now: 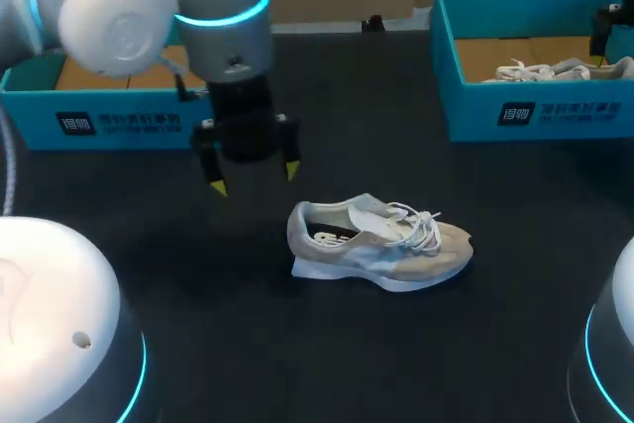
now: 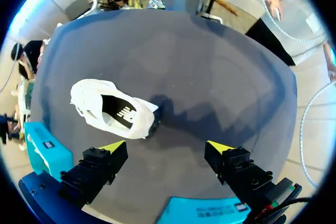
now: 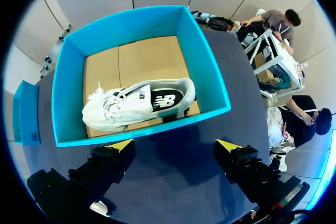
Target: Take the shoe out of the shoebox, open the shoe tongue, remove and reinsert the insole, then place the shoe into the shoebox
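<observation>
With my left end effector (image 1: 255,178) spread open near the heel of the shoe (image 1: 381,245), I should approach the tongue (image 1: 370,208) squarely, avoiding the laces (image 1: 423,226).

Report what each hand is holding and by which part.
Nothing is held. The left hand hangs open near the loose shoe; the right hand is open, facing the boxed shoe.

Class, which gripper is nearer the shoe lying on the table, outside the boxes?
Left. The left gripper hangs open just beside the heel of the loose shoe; the right gripper is off at the shoebox holding a second shoe.
</observation>
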`<move>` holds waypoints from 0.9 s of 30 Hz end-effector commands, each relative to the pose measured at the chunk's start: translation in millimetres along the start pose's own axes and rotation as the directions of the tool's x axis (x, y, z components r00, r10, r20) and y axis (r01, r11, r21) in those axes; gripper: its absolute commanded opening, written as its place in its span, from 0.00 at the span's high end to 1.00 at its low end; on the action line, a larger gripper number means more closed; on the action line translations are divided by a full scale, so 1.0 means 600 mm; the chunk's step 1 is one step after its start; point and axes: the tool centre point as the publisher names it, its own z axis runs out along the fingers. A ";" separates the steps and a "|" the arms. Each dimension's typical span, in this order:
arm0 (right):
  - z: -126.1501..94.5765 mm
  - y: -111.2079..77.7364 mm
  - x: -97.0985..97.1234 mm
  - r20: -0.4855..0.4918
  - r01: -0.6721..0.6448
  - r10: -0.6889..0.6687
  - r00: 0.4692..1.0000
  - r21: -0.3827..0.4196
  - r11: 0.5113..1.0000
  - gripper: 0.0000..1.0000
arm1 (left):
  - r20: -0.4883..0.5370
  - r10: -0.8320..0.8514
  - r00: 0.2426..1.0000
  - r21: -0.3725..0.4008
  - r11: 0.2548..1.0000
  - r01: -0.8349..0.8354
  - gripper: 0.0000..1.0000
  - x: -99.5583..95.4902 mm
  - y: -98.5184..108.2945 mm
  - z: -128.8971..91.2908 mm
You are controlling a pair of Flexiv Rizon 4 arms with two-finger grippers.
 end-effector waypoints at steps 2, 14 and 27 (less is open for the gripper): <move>0.000 0.000 0.000 0.000 0.000 0.000 1.000 0.000 1.000 0.00 | 0.225 -0.059 0.973 0.020 0.998 0.056 0.00 0.040 0.001 -0.001; 0.000 0.000 0.000 0.000 0.000 0.000 1.000 0.000 1.000 0.00 | 0.406 -0.301 0.863 0.231 0.947 0.222 0.00 0.109 0.007 0.022; 0.000 0.000 0.000 0.000 0.000 0.000 1.000 0.000 1.000 0.00 | 0.423 -0.402 0.812 0.400 0.887 0.231 0.00 0.135 0.001 0.053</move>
